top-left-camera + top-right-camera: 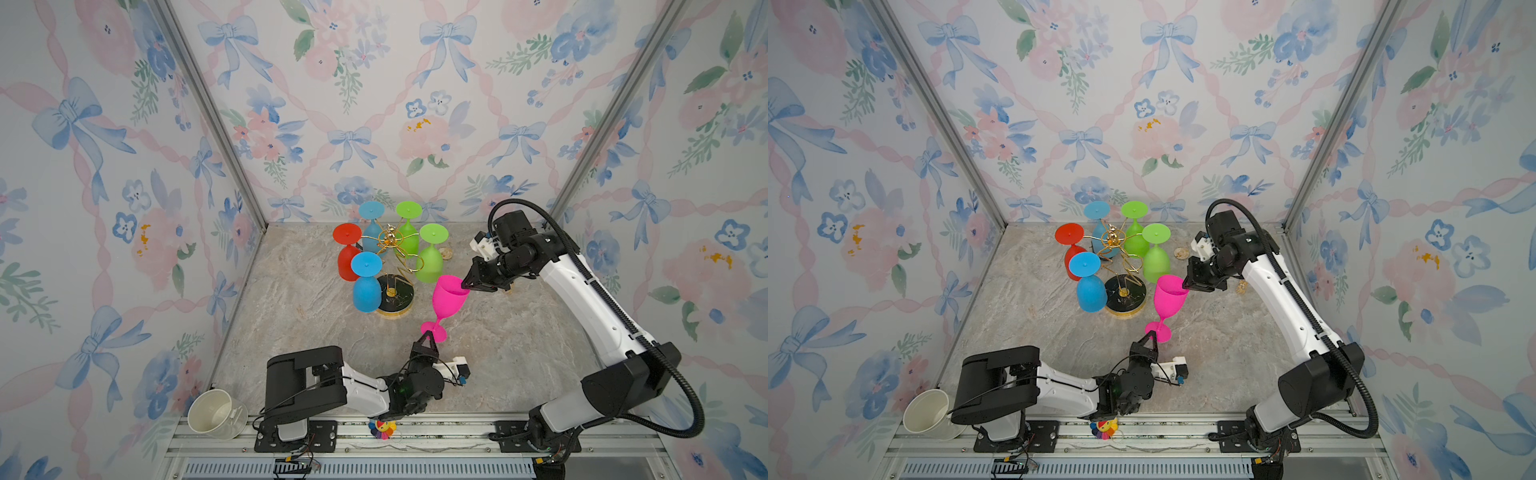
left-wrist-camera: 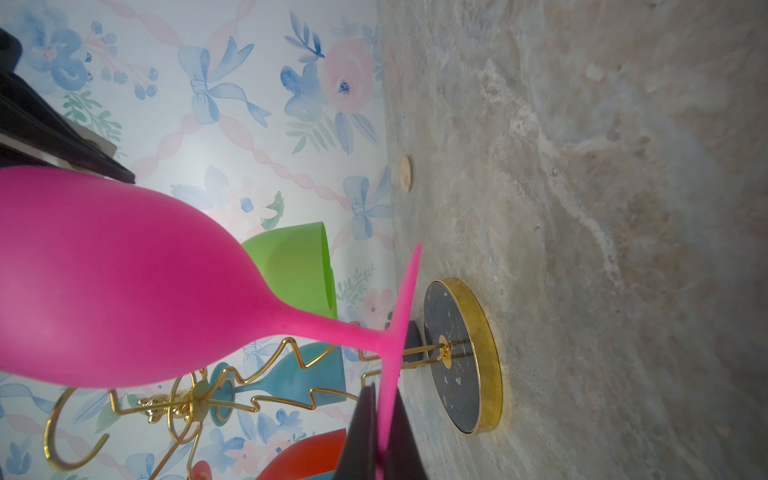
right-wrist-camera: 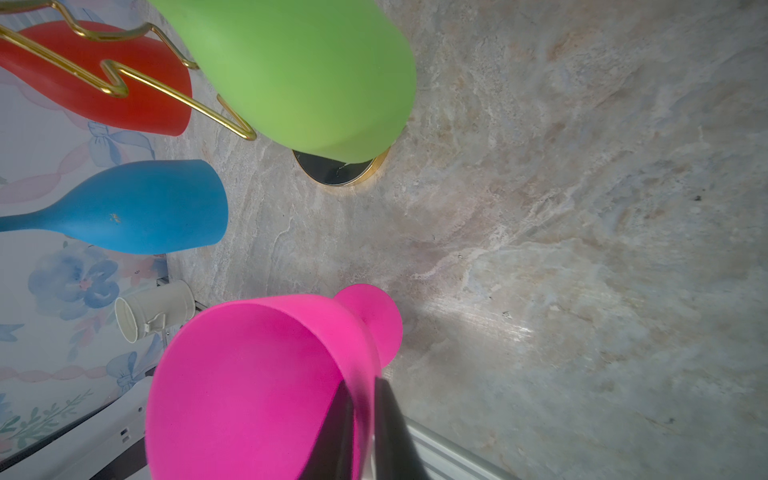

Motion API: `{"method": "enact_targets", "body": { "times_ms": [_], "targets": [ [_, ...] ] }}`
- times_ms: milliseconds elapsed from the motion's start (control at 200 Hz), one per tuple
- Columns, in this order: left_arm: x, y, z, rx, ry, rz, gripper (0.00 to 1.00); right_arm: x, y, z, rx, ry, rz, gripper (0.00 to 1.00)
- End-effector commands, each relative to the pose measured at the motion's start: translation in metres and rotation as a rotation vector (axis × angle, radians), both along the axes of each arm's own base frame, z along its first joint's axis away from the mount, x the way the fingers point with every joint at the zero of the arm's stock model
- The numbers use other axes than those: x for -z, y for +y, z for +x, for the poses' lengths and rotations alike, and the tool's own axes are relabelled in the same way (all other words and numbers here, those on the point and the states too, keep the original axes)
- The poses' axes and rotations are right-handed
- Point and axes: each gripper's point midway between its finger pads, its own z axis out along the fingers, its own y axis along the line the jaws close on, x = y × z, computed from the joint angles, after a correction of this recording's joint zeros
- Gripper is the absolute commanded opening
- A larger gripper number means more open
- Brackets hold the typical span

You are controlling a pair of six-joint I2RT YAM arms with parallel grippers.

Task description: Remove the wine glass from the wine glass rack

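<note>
Already off the gold wine glass rack (image 1: 390, 240): the pink wine glass (image 1: 446, 297). Held bowl-up and leaning a little, just right of the rack's round black base, near the middle of both top views. No touching between glass and rack.

Held at both ends. Low in the middle of a top view, the left gripper (image 1: 427, 336), squeezed shut on the thin edge of the glass's flat foot. In the left wrist view, the pink foot right between the two dark fingers (image 2: 361, 436). Higher up and to the right, the right gripper (image 1: 464, 286), with one finger inside the bowl and one outside, closed in tight on the rim. Shows best at the bottom of the right wrist view.

Hanging upside down on the rack: a red glass (image 1: 347, 235), a blue glass (image 1: 366, 264), a lighter blue glass (image 1: 371, 210), a back green glass (image 1: 408, 210) and a front green glass (image 1: 430, 266). Five there, none of them touched.

So the big part looks done. Probably left to do: putting the pink glass down on the stone table (image 1: 311, 332) and letting go. The foot doesn't touch the table yet.
</note>
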Motion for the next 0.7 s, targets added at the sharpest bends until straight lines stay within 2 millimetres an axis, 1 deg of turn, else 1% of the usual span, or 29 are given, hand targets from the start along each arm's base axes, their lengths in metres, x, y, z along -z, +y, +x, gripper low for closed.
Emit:
{"method": "enact_targets", "body": {
  "times_ms": [0,150,275,335,385,430,505,580,650,695],
  "targets": [
    [-0.005,0.003,0.002,-0.025,-0.014,-0.036,0.0,-0.005,0.002,-0.004,-0.023,0.004,-0.004,0.1],
    [-0.006,0.003,0.002,-0.025,-0.014,-0.04,0.0,-0.008,0.001,-0.005,-0.024,-0.007,-0.006,0.05],
    [-0.008,0.003,0.001,-0.018,-0.01,-0.057,0.04,-0.011,0.0,-0.005,-0.027,-0.023,-0.008,0.02],
    [-0.009,0.002,0.0,-0.014,-0.008,-0.064,0.07,-0.012,0.0,-0.006,-0.028,-0.029,-0.009,0.0],
    [-0.01,0.001,-0.001,-0.01,-0.006,-0.078,0.13,-0.013,0.0,-0.006,-0.027,-0.031,-0.01,0.0],
    [-0.012,0.0,-0.003,-0.002,-0.002,-0.091,0.21,-0.012,-0.001,-0.007,-0.026,-0.031,-0.013,0.0],
    [-0.015,-0.001,-0.005,0.009,0.004,-0.114,0.27,-0.014,-0.003,-0.008,-0.022,-0.042,-0.019,0.0],
    [-0.017,-0.001,-0.007,0.019,0.011,-0.135,0.36,-0.016,-0.006,-0.007,-0.01,-0.059,-0.025,0.0],
    [-0.018,-0.003,-0.011,0.041,0.021,-0.156,0.51,-0.018,-0.01,-0.006,0.006,-0.075,-0.026,0.0],
    [-0.018,-0.005,-0.015,0.06,0.027,-0.167,0.58,-0.019,-0.013,-0.005,0.02,-0.086,-0.026,0.0]
  ]
}}
